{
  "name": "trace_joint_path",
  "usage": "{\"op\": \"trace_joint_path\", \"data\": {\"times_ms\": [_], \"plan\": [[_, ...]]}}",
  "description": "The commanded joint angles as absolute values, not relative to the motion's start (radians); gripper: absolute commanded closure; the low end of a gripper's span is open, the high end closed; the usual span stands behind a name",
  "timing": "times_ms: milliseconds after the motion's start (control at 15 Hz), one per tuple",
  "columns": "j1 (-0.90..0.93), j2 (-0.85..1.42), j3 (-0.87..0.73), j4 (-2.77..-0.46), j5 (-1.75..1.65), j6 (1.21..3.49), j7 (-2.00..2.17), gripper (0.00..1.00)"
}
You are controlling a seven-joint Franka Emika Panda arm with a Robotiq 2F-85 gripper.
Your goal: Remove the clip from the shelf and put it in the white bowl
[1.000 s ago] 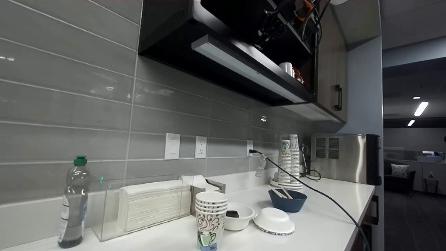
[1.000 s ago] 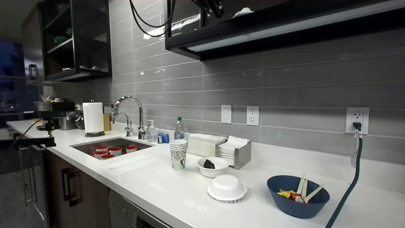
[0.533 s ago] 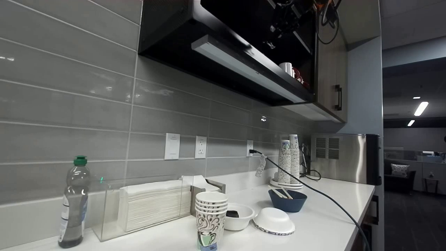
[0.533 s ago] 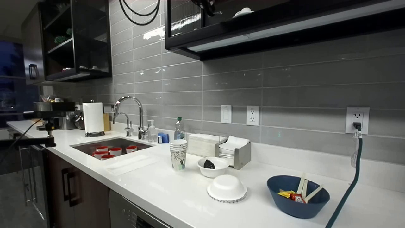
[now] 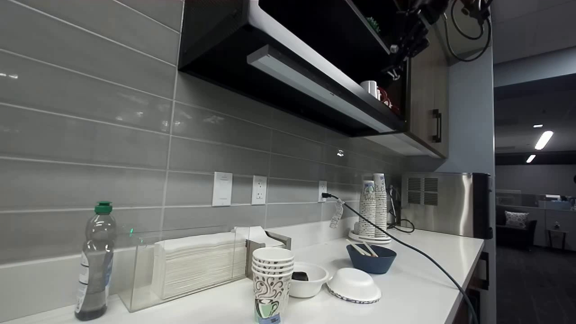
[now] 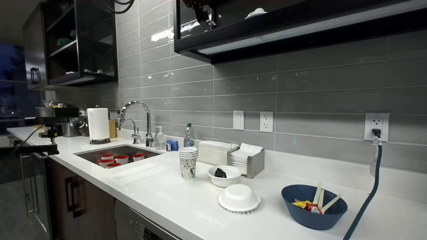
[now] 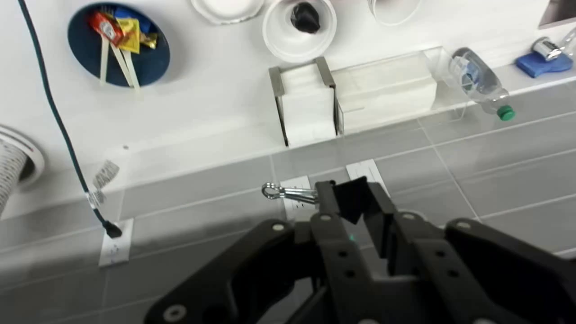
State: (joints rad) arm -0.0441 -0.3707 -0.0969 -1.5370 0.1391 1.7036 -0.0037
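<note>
My gripper point(image 7: 350, 191) is shut on the clip, a black binder clip point(image 7: 353, 207) whose silver wire handles stick out past one finger. In an exterior view the gripper point(image 5: 400, 60) and clip point(image 5: 394, 74) are in front of the shelf point(image 5: 324, 72), high over the counter. The gripper point(image 6: 201, 13) also shows at the top edge of an exterior view, by the end of the shelf point(image 6: 267, 33). The white bowl point(image 6: 222, 181) stands upright on the counter below with a black object inside. It also shows in the wrist view point(image 7: 276, 40), at the top.
An upturned white bowl point(image 6: 239, 198), stacked paper cups point(image 6: 188, 163), a napkin holder point(image 6: 256, 163) and a blue bowl point(image 6: 313, 213) with sticks and packets stand around the white bowl. A power cord point(image 5: 418, 252) crosses the counter. A white mug point(image 5: 370, 87) sits on the shelf.
My gripper, with the clip in it, has moved right and slightly down in an exterior view, and left in an exterior view. Things on the counter have not moved.
</note>
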Motion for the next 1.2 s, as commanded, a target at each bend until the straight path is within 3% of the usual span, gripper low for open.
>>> {"op": "trace_joint_path", "data": {"times_ms": [0,400,733,800,1067,1133], "plan": [[-0.079,-0.392,-0.066,-1.731,0.089,1.794,0.107,0.95],[-0.08,-0.361,-0.066,-1.966,0.115,2.003,0.177,0.95],[-0.04,-0.346,-0.062,-2.061,0.18,1.997,0.119,0.95],[-0.054,-0.33,-0.057,-2.034,0.145,2.006,0.141,0.78],[-0.046,-0.331,-0.055,-2.054,0.156,2.005,0.138,0.78],[-0.046,-0.331,-0.055,-2.054,0.156,2.005,0.137,0.95]]}}
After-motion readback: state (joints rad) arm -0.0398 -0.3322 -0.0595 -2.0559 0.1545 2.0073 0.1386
